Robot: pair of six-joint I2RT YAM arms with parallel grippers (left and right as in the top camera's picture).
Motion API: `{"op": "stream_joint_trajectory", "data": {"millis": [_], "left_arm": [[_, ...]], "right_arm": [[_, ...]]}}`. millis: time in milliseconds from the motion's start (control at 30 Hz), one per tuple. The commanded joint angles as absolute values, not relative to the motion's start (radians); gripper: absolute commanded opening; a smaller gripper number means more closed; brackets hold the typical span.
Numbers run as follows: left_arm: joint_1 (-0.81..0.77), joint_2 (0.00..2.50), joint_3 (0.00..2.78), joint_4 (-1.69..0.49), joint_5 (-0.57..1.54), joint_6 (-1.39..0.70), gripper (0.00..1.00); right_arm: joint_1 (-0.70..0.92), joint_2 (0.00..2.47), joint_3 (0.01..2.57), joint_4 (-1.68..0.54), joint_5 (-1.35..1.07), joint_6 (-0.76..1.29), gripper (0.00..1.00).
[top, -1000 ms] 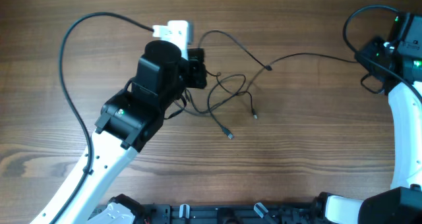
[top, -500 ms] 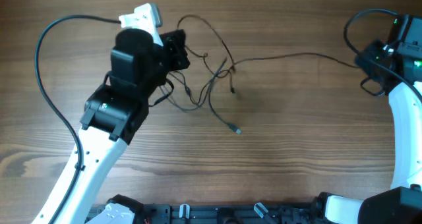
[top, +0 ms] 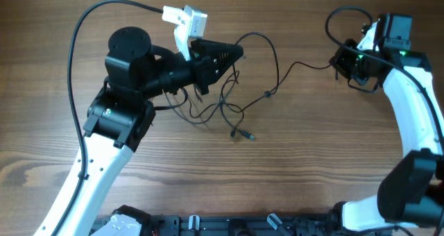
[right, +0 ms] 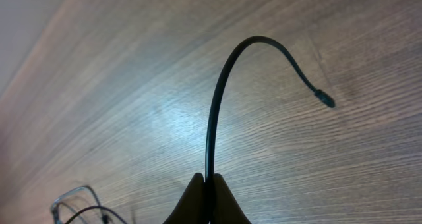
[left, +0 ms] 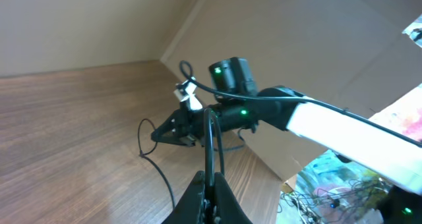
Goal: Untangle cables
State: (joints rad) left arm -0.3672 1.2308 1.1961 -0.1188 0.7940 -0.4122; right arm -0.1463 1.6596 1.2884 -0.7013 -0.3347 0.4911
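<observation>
In the left wrist view, the left pincer has its tips pressed together, clamped on a loop of the thin black flexible cables that rises straight out from between them. In the right wrist view, the right pincer is likewise clamped on one strand, which arcs away from the tips and ends in a small plug seen against the brown wood-grain tabletop. Overhead, the loose tangle lies just below the left pincer's tips. A single strand runs from it rightward to the right pincer, well apart from the left.
</observation>
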Motion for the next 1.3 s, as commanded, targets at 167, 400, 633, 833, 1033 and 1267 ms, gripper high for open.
{"op": "stream_joint_trajectory", "data": {"millis": [167,400,633,833,1033,1267], "left_arm": [[-0.363,1.219,1.204,-0.064,0.973,-0.392,0.04],[-0.364,1.24,1.204,-0.098,0.974,-0.393,0.04],[-0.364,1.253,1.204,-0.128,0.976,-0.392,0.04],[-0.364,1.307,1.203,-0.137,0.969,-0.392,0.04],[-0.403,1.394,1.203,-0.13,0.968,-0.396,0.04],[-0.431,1.401,1.203,-0.018,0.957,-0.404,0.04]], "right_arm": [[-0.137,1.793,1.281,-0.478,-0.751,0.478,0.04],[-0.035,1.795,1.281,0.222,-1.271,0.818,0.04],[0.012,1.795,1.282,0.929,-1.104,1.22,0.04],[0.012,1.794,1.282,1.186,-1.065,1.399,0.04],[0.047,1.795,1.282,1.017,-1.191,1.386,0.04],[0.117,1.795,1.282,0.737,-1.206,1.245,0.04]]}}
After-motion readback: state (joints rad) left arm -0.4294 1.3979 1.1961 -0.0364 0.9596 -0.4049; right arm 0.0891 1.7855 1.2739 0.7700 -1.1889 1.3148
